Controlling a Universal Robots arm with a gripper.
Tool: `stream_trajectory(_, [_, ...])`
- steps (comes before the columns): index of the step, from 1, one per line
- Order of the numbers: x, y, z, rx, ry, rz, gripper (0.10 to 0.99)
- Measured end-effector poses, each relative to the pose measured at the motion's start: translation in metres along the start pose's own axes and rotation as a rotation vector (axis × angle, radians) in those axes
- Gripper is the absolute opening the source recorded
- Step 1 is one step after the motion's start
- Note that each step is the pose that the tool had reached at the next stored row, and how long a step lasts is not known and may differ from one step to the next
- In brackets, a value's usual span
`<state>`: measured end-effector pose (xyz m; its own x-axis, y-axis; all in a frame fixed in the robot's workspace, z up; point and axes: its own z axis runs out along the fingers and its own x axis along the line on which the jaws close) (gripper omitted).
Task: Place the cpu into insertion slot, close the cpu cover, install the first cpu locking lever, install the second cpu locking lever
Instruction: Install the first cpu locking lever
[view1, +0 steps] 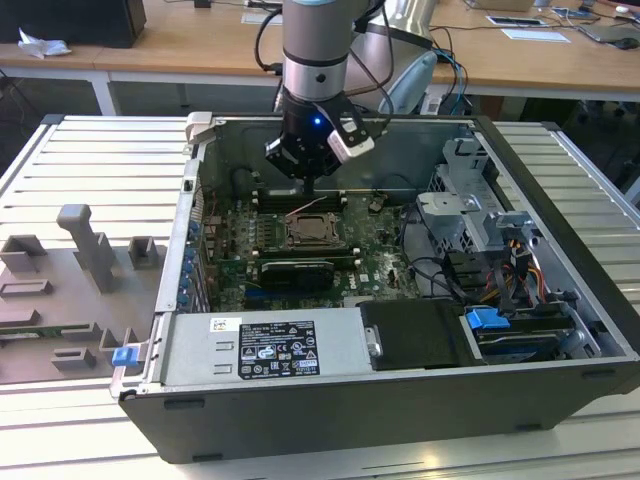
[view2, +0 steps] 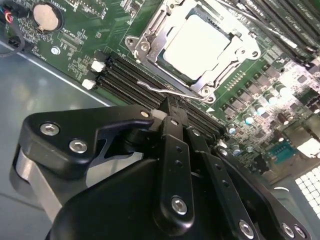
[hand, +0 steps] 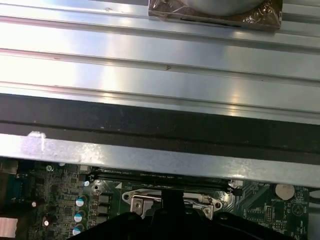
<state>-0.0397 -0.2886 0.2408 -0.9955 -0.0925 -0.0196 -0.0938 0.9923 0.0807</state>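
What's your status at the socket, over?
Hand shut, tip by the lever. Cpu seated, cover down. No obstruction seen.

Cpu (view2: 200, 42) pale silvery-beige; cpu cover (view2: 159, 31) silvery; motherboard (view2: 85, 50) green (white print specks); gripper (view2: 172, 107) black; table (hand: 160, 70) silver, ribbed stripes.

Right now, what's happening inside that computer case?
The arm's gripper hangs inside the open computer case, just above the socket on the green board. The chip already sits in the socket, with the metal cover folded down around it. In the second wrist view the gripper's tip is right beside a thin wire lever along the socket's edge. I cannot tell whether that lever is latched.
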Motion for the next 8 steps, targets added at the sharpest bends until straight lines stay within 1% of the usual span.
stream_trajectory(1, [-0.0013, -0.0002, 0.0013, -0.01, -0.0011, 0.0, 0.106])
stream_trajectory(2, [-0.0021, -0.0003, 0.0025, -0.013, -0.0014, 0.0, 0.106])
stream_trajectory(5, [-0.0037, -0.0009, 0.0073, -0.015, -0.0015, 0.0, 0.106])
stream_trajectory(7, [-0.0048, -0.0015, 0.0134, -0.017, -0.0017, 0.0, 0.106])
stream_trajectory(8, [-0.005, -0.0016, 0.0142, -0.017, -0.0017, 0.0, 0.106])
